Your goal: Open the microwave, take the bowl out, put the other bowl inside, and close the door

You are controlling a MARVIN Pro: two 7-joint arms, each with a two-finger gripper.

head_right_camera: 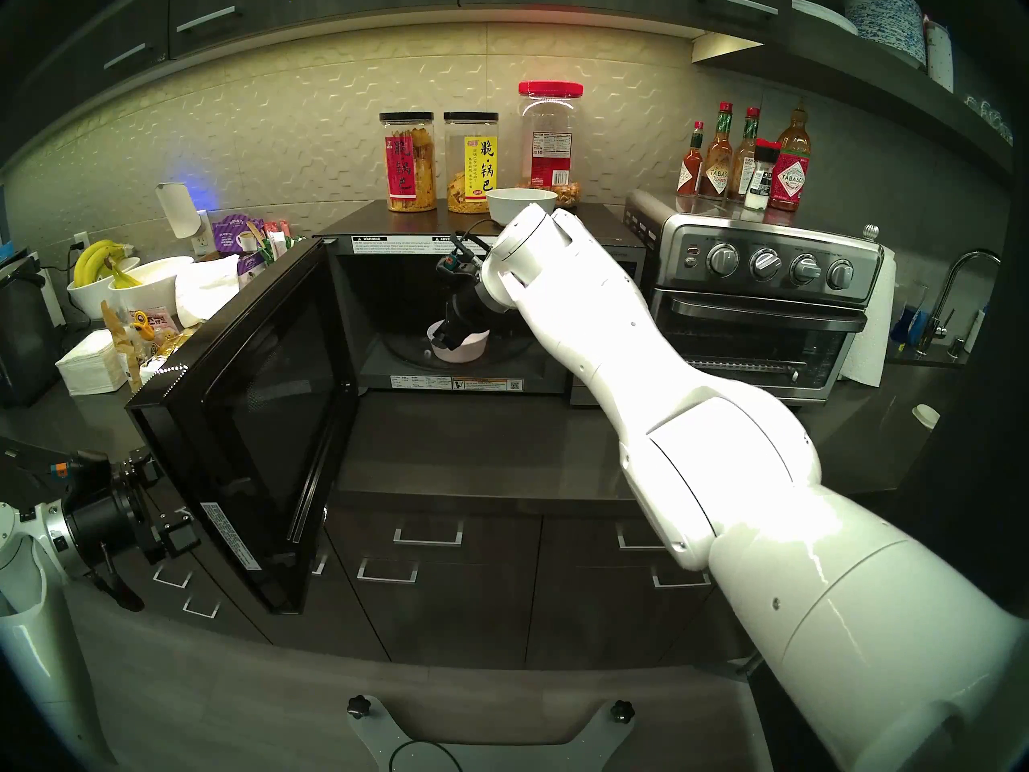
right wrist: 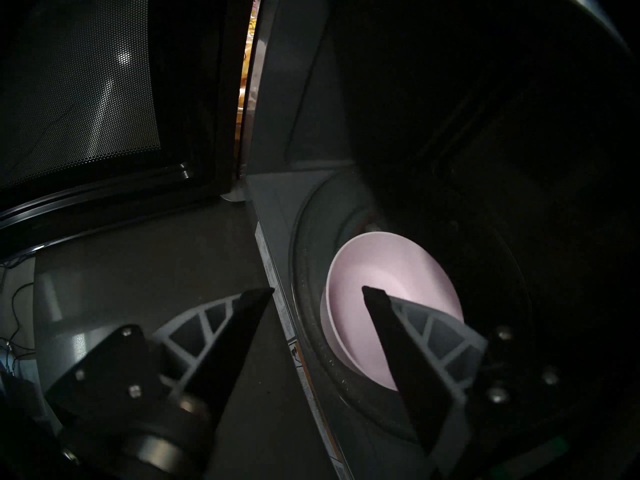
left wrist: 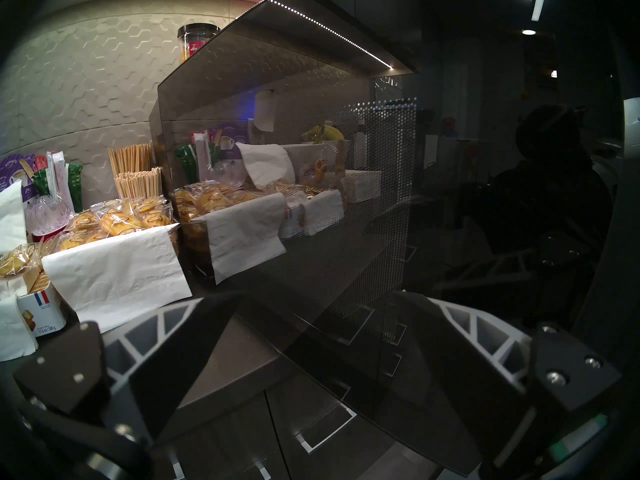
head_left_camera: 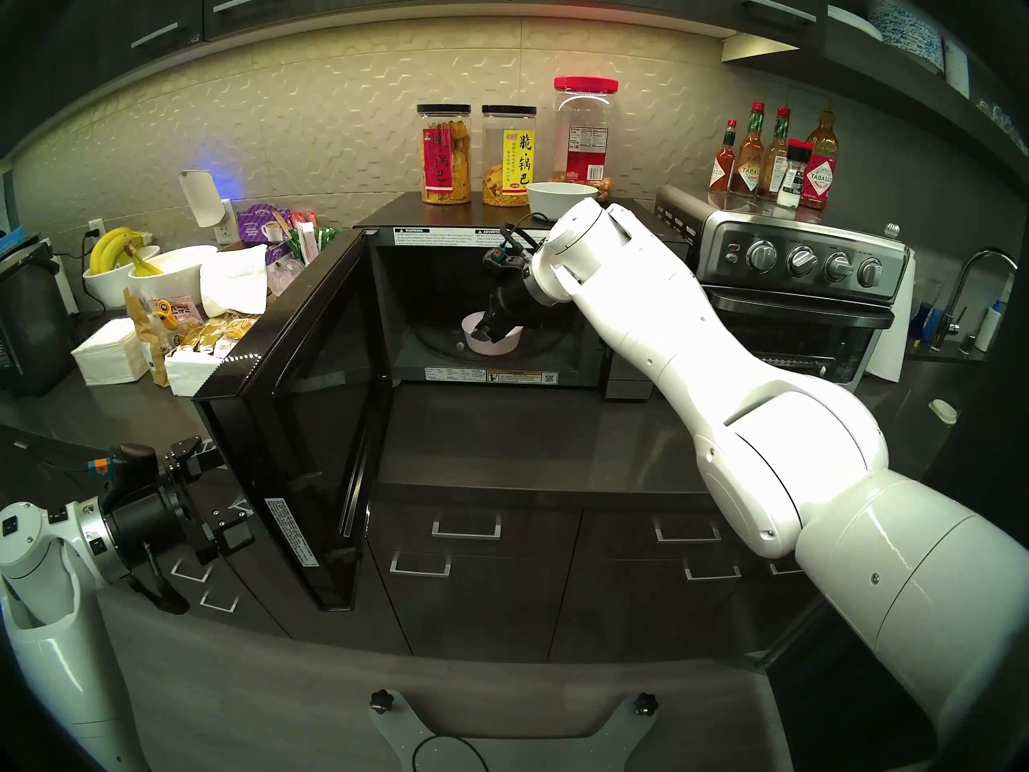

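While pink bowl (right wrist: pixel 377 285) sits inside, right end effector (right wrist: pixel 317 290) straddles its rim.

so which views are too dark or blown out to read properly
Head stereo views: the right arm glares white, fisheye bends the counter edge. Left wrist: the door glass mirrors the snacks, its right side near black. Right wrist: microwave interior is dark; only the pink bowl is lit.
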